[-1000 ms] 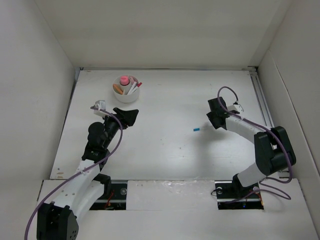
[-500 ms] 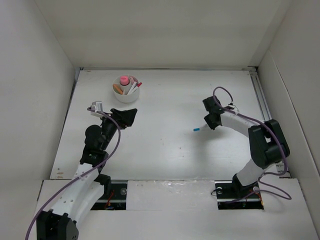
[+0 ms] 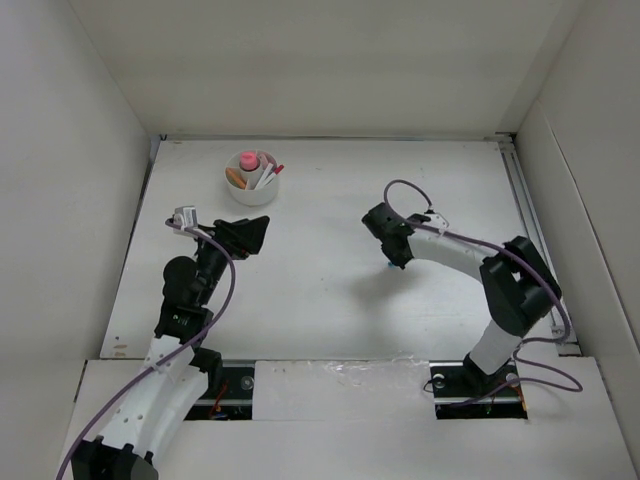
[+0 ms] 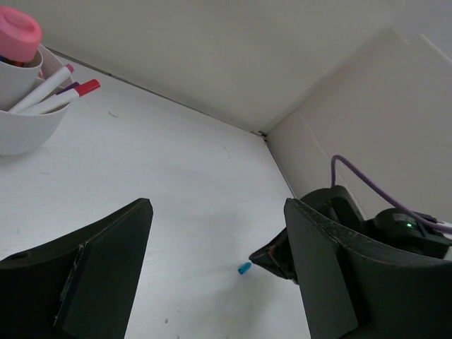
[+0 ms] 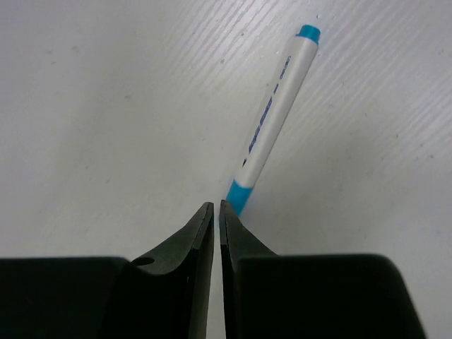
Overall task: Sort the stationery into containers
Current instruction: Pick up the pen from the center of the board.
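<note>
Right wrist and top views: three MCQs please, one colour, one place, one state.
1. Top of the stubby item in the bowl? A pink; B green; C black
2. The blue-tipped pen is: A in the bowl; B lying on the table just past the right gripper; C standing upright
3. The left gripper is: A shut on a pen; B open, empty; C shut, empty

A: pink cap shows. B: pen lies flat beyond the tips. B: fingers wide apart, nothing between.

White shells and black joints on the left arm [image 3: 160, 395] and right arm [image 3: 455, 255], each carrying a purple cable [image 3: 400, 185]; the right end effector [image 5: 215, 206] has matte black wedge fingers [image 5: 176, 254], perhaps with one hole
</note>
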`<state>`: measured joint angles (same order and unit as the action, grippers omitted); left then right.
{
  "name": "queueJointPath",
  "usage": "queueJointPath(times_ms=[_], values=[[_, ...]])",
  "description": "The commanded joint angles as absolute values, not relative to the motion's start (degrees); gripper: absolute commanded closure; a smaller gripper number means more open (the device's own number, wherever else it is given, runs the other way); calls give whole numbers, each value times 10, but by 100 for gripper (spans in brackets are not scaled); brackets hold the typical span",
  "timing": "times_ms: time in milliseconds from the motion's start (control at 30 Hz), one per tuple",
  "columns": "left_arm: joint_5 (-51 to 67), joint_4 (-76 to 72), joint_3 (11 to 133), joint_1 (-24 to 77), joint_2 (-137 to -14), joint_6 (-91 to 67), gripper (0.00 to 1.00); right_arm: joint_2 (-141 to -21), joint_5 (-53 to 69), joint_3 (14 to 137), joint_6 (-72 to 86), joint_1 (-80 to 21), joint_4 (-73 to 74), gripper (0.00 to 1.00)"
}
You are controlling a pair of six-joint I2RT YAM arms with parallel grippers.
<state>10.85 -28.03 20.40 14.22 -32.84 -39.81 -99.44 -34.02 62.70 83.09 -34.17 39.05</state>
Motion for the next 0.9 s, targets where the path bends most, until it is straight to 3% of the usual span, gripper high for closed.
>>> queueJointPath(times_ms=[0,167,200,233,333,367,400,667,867], values=[[111,-294,229,145,-323,-395,27,-919,-431,631,901,-381,459,86],[116,-300,229,145,-329,-396,27,-905,-418,598,939,-386,459,85],[116,-300,229,145,-329,-396,27,-911,-418,592,946,-386,467,80],[116,-300,224,145,-329,-396,27,-911,-418,584,960,-386,473,67],[116,-305,224,145,-329,-396,27,-926,-407,584,976,-386,488,49],[122,-305,224,145,-329,-401,27,-926,-407,584,976,-386,483,37],[122,-305,224,145,-329,-401,27,-926,-399,584,976,-391,476,35],[122,-305,224,145,-334,-401,27,-973,-379,626,953,-391,445,33],[127,-310,224,145,-340,-401,27,-1035,-365,656,941,-391,445,42]])
